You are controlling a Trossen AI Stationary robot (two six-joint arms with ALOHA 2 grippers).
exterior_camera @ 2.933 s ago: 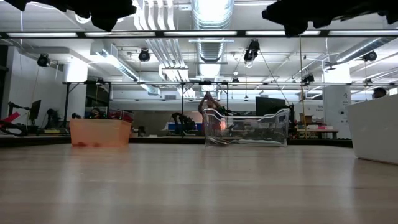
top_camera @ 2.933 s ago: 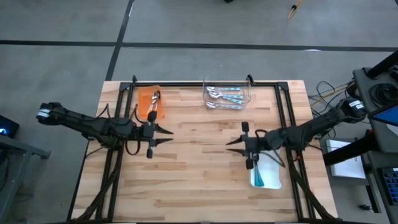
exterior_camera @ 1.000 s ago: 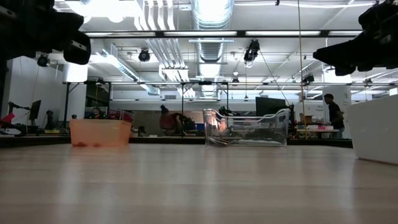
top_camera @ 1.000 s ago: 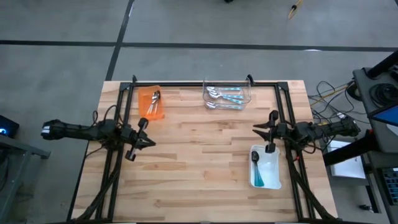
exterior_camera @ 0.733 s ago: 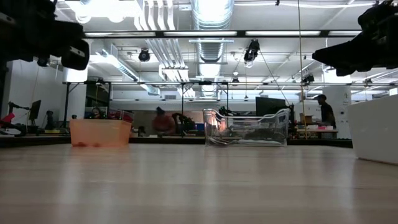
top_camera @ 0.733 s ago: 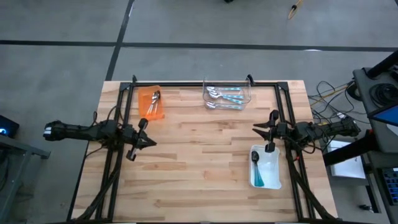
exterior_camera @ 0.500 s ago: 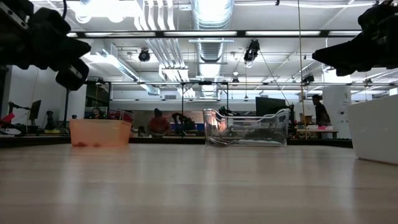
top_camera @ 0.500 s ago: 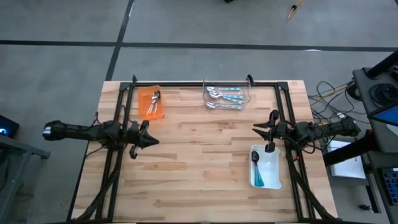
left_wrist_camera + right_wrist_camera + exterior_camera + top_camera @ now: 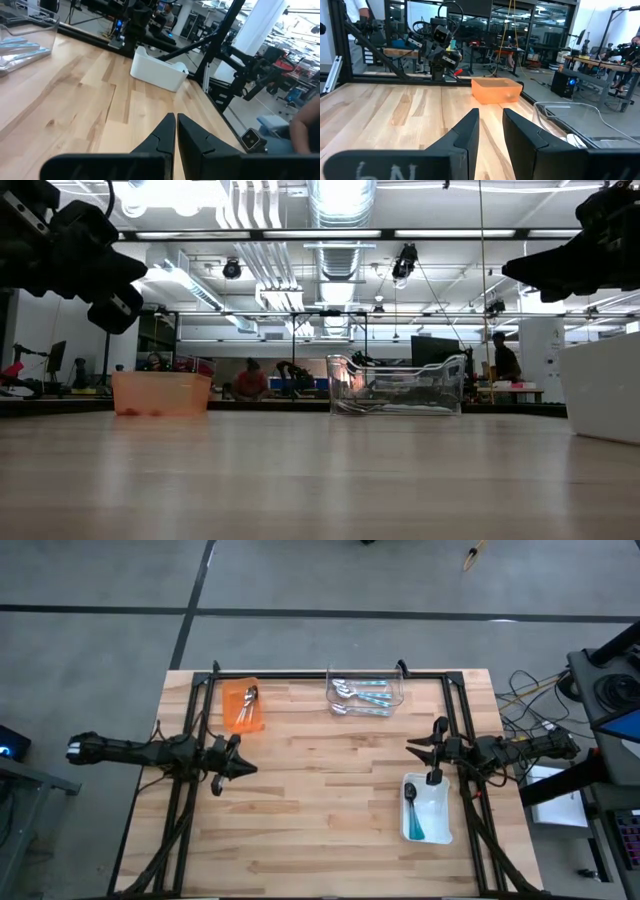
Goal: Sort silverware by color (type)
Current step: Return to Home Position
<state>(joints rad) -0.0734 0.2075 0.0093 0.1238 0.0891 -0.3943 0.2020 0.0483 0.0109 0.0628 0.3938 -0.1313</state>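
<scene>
**On the wood table, spoons lie in three trays**

At the left side of the table (image 9: pixel 320 820), the left gripper (image 9: pixel 248 768) hangs over bare wood, a little way from the orange tray (image 9: pixel 230 720). Its two fingers (image 9: pixel 165 134) are pressed together, and nothing is between them.

The orange tray sits near the back left corner. In it lie silvery spoons (image 9: pixel 247 702) with pale handles. Their shiny bowls point to the back of the table. They lie close together, so I cannot count them.

In the middle of the back edge stands the clear tray (image 9: pixel 401 690). It holds a heap of spoons (image 9: pixel 352 693). The bowls are shiny, and some of the handles are light blue. They lie side by side and partly on top of each other.

On the right side, the right gripper (image 9: pixel 412 749) hangs over the wood, just beside the back end of the white tray (image 9: pixel 438 810). Its fingers (image 9: pixel 466 131) stand a little apart and hold nothing.

The white tray sits near the right edge, closer to the front than the other two. Blue spoons lie stacked in it, along its left wall, with the bowls toward the back.
</scene>
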